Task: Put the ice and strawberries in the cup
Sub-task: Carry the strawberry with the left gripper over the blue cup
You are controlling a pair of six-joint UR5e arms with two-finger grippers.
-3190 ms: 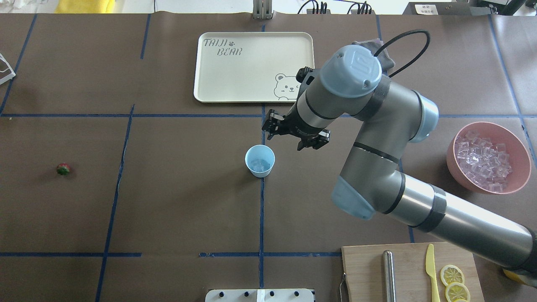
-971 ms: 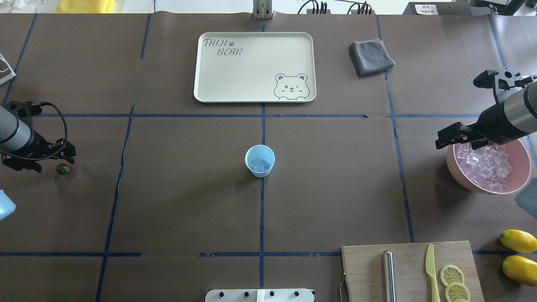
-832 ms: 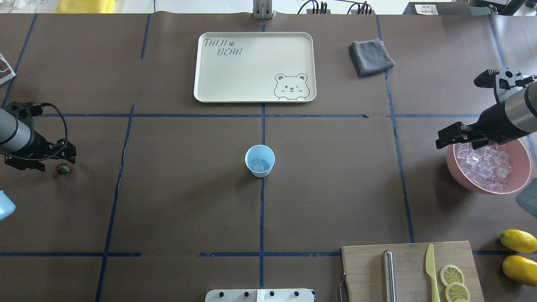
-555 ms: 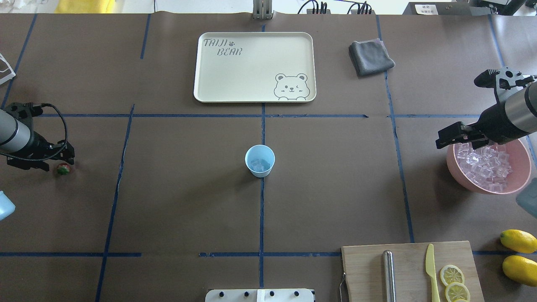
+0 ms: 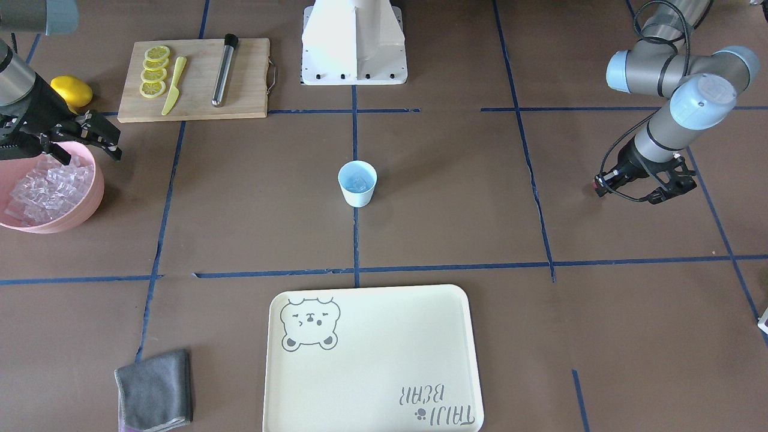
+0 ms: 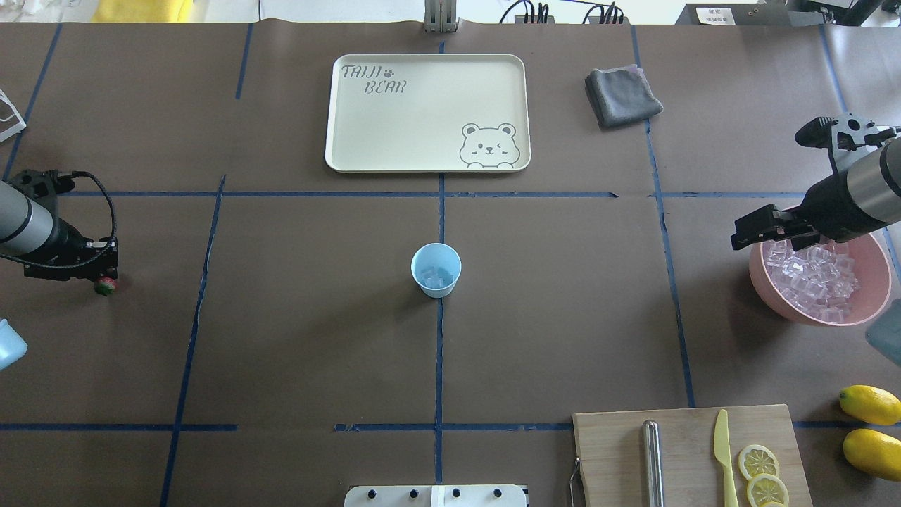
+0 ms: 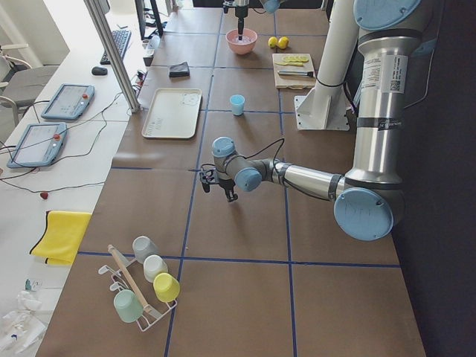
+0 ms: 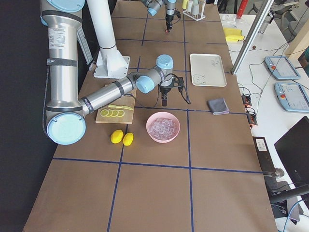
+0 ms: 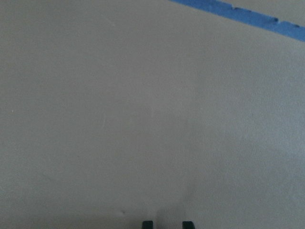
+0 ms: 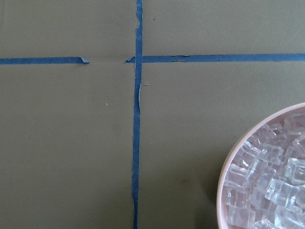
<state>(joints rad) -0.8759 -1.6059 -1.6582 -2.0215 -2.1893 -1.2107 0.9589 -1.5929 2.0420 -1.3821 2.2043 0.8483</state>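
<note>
left end effector just dropped onto the strawberry, jaws narrowed; can't tell if it's actually gripped; cup already has ice

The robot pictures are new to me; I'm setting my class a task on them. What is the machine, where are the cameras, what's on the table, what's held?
Two robot arms on one base, each ending in a two-finger claw. Cameras look from above behind it, across the table, each table end and each wrist. On the table: a blue cup holding ice, a pink bowl of ice, a tray, a grey cloth, a board with lemon slices, lemons, a strawberry. The left claw sits low at the strawberry; whether it grips, I cannot tell. The right claw hangs open and empty near the bowl's rim.
</note>
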